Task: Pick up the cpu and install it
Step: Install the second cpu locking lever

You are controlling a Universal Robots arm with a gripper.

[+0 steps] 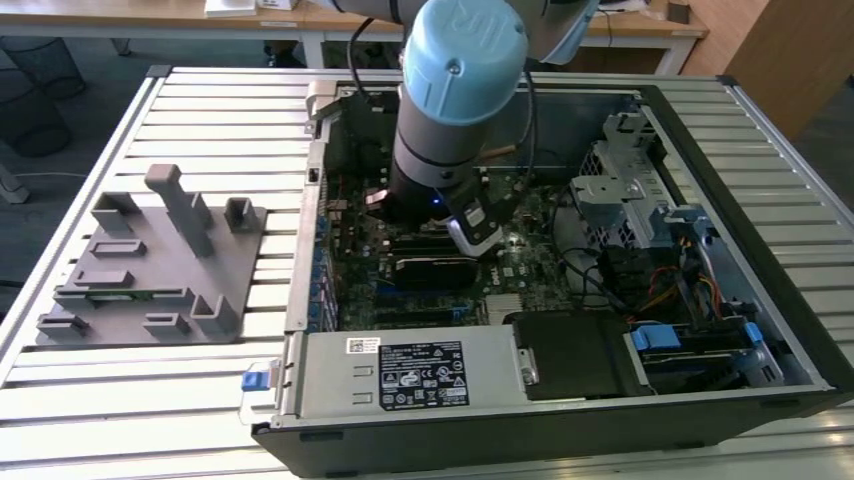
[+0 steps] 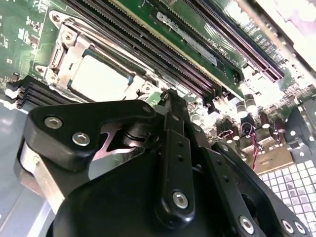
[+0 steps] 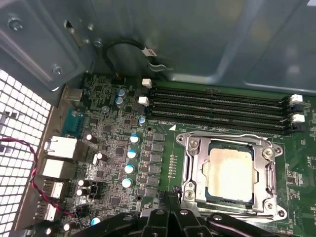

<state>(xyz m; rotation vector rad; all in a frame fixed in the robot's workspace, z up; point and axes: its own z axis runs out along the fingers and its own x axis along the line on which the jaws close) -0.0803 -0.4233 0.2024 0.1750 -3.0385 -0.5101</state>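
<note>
Silver-white cpu (image 3: 230, 174) sits flat inside the metal socket frame (image 3: 190, 168) on the green motherboard (image 3: 163, 153); also seen in the second wrist view, cpu (image 2: 101, 79) bracketed by the frame (image 2: 61, 59). Frame's bars lie around the chip's edges, top face exposed. Nothing is touching the chip.

Four black memory slots (image 3: 217, 106) run parallel just beside the socket, white latches at their ends. On the other side of the socket: rows of small dark components and blue-topped capacitors (image 3: 129, 168), then the rear port blocks (image 3: 59, 148) against the perforated case wall (image 3: 17, 128). A red-black wire pair (image 3: 34, 173) loops near the ports.

Claw (image 3: 170, 217): black linkages close above the board, tips next to the socket's edge, not on the chip. In the second wrist view the claw body (image 2: 168, 163) blocks the fingertips; looks like the fingers are drawn together with nothing between them, but cannot tell for sure.

Exterior view: arm (image 1: 454, 100) reaches down into the open computer case (image 1: 747, 330), wrist over the motherboard (image 1: 360, 260). Grey plastic fixture (image 1: 147, 260) lies on the slatted bench (image 1: 134, 400) at the exterior view's left, well apart from the case.
</note>
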